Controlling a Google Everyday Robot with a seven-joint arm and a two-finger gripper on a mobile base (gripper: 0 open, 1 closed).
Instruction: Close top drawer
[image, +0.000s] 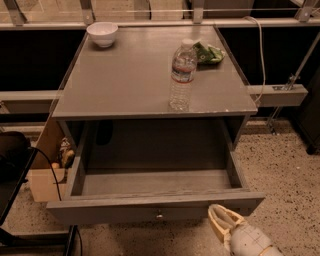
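Now at the approach step, not yet pushing. Drawer (125, 212) pulled far out from under the top (125, 80), front panel low in view, knob (159, 216) at its centre. Gripper (221, 219) low at right, just in front of the panel's right part. Touching or not, cannot tell, but closed. Next: meet the panel flat, preferably nearer the knob than the corner, then press straight back under the top. Off-centre push likely to skew and jam. Gentle speed wanted too, given bottle (182, 75) upright near the top's front edge and bowl (102, 34) at back left.
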